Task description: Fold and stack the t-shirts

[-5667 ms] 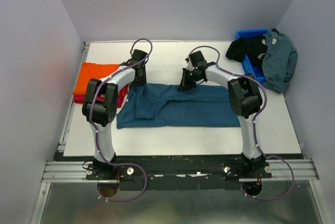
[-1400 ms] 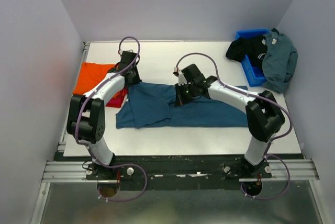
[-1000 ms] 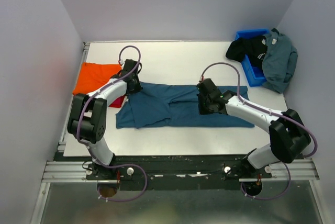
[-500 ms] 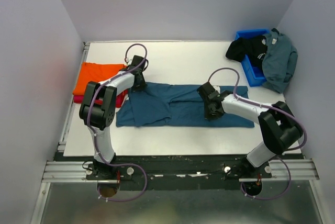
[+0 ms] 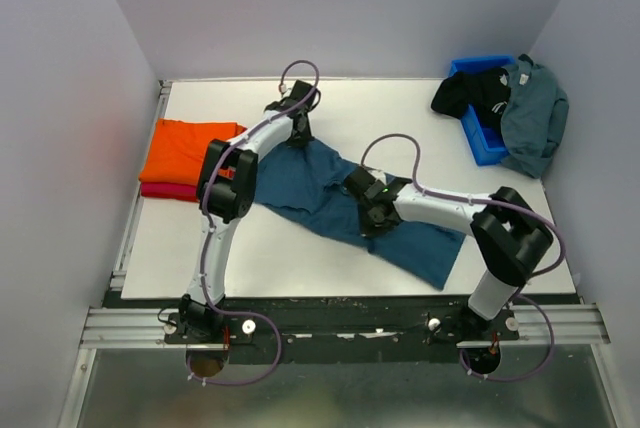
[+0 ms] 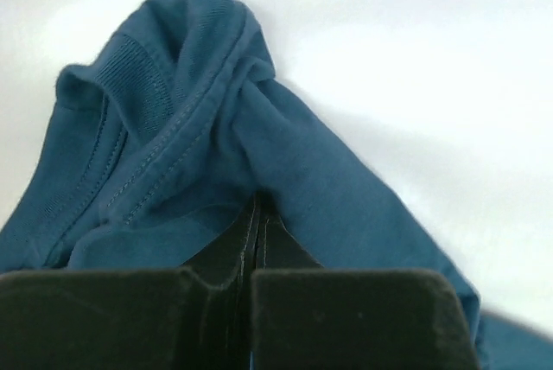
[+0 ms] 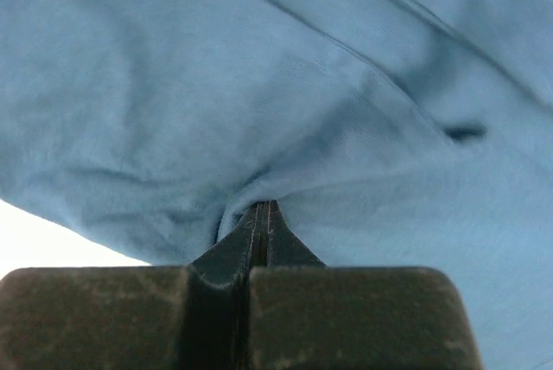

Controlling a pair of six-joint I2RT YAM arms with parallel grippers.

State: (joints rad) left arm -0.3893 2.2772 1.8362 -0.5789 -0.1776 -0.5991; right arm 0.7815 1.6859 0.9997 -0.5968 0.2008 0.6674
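Swung teal shirt (image 5: 318,183) from level to a slant, 11 to 4 o'clock mid-table, left claw (image 5: 298,134) pinching its collar, right claw (image 5: 372,216) pinching its middle; best keep both pinches tight, pull apart evenly, lay flat before folding.

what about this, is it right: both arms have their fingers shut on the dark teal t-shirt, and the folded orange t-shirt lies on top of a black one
Not quite: the top external view shows the orange t-shirt lying on a crimson red t-shirt, not black. The rest stands: the left arm's fingers and the right arm's fingers are shut on the dark teal t-shirt.
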